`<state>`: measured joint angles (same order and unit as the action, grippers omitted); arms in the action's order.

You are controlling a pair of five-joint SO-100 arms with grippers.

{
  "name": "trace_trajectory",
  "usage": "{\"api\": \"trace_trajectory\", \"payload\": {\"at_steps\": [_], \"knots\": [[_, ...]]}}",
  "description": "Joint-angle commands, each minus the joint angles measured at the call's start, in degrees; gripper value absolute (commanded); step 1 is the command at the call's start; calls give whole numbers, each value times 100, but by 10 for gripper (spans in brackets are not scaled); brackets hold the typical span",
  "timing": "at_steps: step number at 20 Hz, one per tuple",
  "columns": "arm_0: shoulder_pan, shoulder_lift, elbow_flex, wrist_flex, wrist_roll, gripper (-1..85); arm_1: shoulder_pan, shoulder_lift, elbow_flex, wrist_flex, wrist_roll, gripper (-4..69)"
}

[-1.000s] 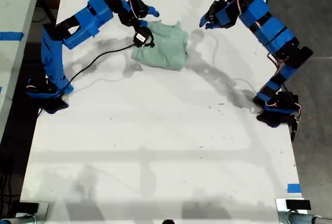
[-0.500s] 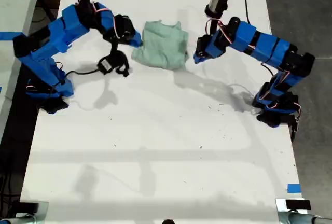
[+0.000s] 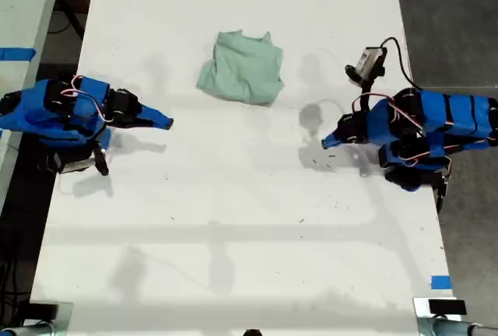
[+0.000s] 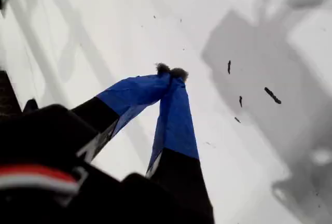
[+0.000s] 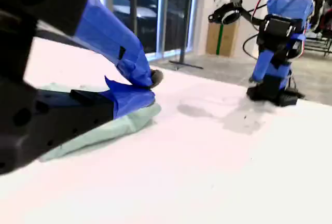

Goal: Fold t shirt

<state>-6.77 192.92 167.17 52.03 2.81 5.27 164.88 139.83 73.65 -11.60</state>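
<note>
Your t shirt lies folded on the tabletop, well apart from my first tool and my second tool, both closed and empty.

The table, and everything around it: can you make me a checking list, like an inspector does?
Surface: white table, a few dark specks near my first claw.
Job's things: t shirt lies folded up, apart from both claws.
Clutter: nothing seen.
Claws: my first claw shut, empty; my second claw shut, empty.
Cables: black cable loops from the first arm's camera.
Surroundings: blue tape on the table edge at the exterior view's right; dark floor beyond it.
</note>
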Motion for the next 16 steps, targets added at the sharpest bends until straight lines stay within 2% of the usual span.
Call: {"api": "trace_trajectory", "payload": {"at_steps": [1,3,4,5,6,16], "knots": [[-158,1160,1081,0,62,-1,-132,1503,1529,-782,141,-16],[-158,1389,1679,-211,360,-1,-123,2399,2795,-1239,-9,-16],[-220,1318,1767,-167,457,-1,-35,3278,3480,-1020,9,-16],[-149,1327,1723,-79,457,-1,132,3639,3850,-334,114,-16],[-114,1336,1731,-53,404,-1,176,3595,3867,-114,448,-17],[-193,1336,1723,167,97,-1,308,3604,3841,79,967,-25]]}}
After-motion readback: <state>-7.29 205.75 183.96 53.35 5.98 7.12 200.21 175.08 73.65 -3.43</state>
